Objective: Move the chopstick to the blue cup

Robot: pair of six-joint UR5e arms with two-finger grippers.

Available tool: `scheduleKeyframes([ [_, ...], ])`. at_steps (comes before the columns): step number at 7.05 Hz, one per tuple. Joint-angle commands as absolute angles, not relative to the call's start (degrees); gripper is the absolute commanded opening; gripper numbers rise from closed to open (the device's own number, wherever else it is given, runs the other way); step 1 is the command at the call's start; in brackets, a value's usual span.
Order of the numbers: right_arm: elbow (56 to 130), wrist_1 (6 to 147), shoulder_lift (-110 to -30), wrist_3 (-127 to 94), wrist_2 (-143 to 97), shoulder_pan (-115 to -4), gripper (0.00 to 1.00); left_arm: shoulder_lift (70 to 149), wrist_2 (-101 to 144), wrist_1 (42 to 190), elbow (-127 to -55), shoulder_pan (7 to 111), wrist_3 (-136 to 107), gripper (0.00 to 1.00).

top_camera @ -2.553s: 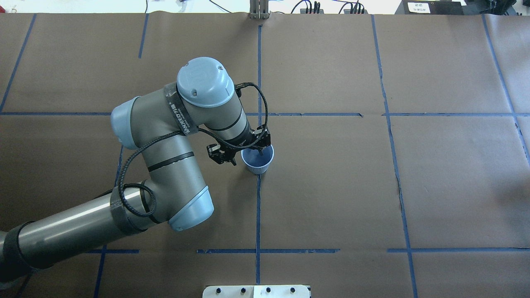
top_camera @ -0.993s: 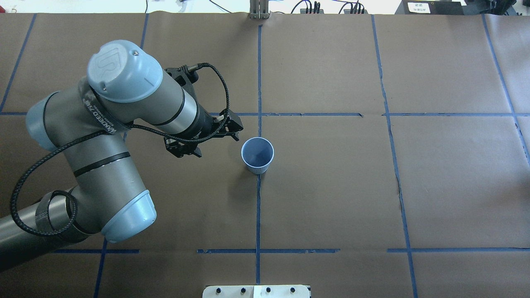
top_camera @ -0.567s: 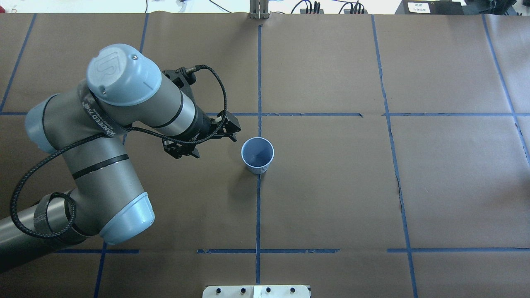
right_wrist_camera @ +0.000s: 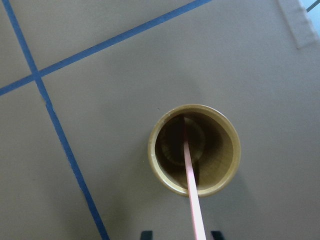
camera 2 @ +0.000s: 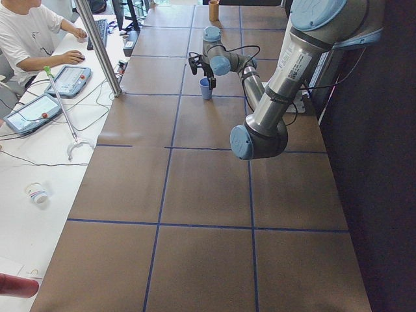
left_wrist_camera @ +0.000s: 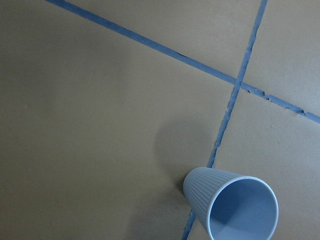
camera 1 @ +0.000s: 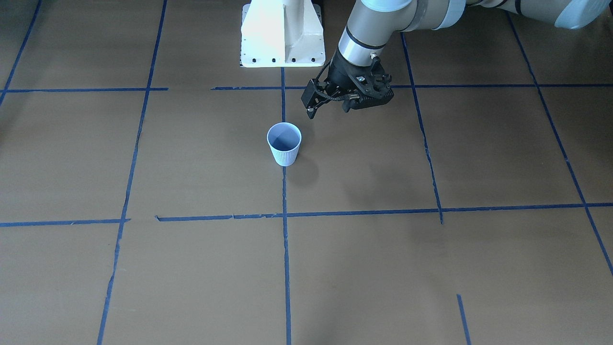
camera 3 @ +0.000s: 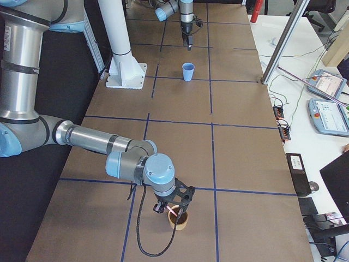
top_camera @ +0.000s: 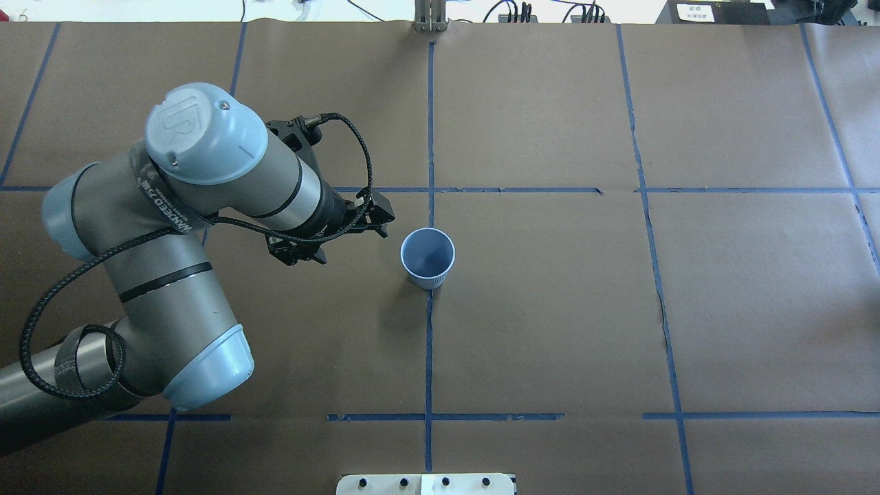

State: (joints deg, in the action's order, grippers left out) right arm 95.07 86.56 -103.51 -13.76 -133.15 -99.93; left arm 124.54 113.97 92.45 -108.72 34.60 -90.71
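Note:
The blue cup [top_camera: 427, 258] [camera 1: 284, 143] stands upright on the brown table, and nothing shows inside it. My left gripper [top_camera: 342, 232] [camera 1: 329, 108] hangs open and holds nothing, a short way from the cup toward the robot's left. The left wrist view shows the blue cup [left_wrist_camera: 235, 210] at its bottom edge. Far off at the table's right end, the pinkish chopstick [right_wrist_camera: 190, 175] [camera 3: 170, 209] leans inside a tan cup [right_wrist_camera: 160, 165]. My right gripper [right_wrist_camera: 180, 234] [camera 3: 169, 204] hovers over that cup, its fingers apart with the chopstick's top between them.
The white robot base [camera 1: 282, 33] stands behind the blue cup. Blue tape lines cross the brown paper. A side desk with tablets [camera 2: 39, 104] and a seated person [camera 2: 26, 39] runs along the far table edge, with a metal pole [camera 2: 97, 45] at its rim.
The left gripper pulled back from over the blue cup to the left, then drifted slightly further from it. The cup has not moved.

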Motion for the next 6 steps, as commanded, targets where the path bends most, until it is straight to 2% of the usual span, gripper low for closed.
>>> scheduleKeyframes([
  [1,95.01,86.66,-103.62,-13.71,-133.24,-99.93,0.03,124.37,113.64,92.46,-108.72,34.45,-90.7,1.0],
  [4,95.53,86.57,-103.8,-13.71,-133.42,-99.93,0.0,124.37,113.64,92.46,-108.81,34.45,-90.79,1.0],
  [6,99.91,87.01,-105.46,-13.28,-132.72,-101.5,0.0,124.54,113.64,92.46,-108.81,34.45,-90.97,1.0],
])
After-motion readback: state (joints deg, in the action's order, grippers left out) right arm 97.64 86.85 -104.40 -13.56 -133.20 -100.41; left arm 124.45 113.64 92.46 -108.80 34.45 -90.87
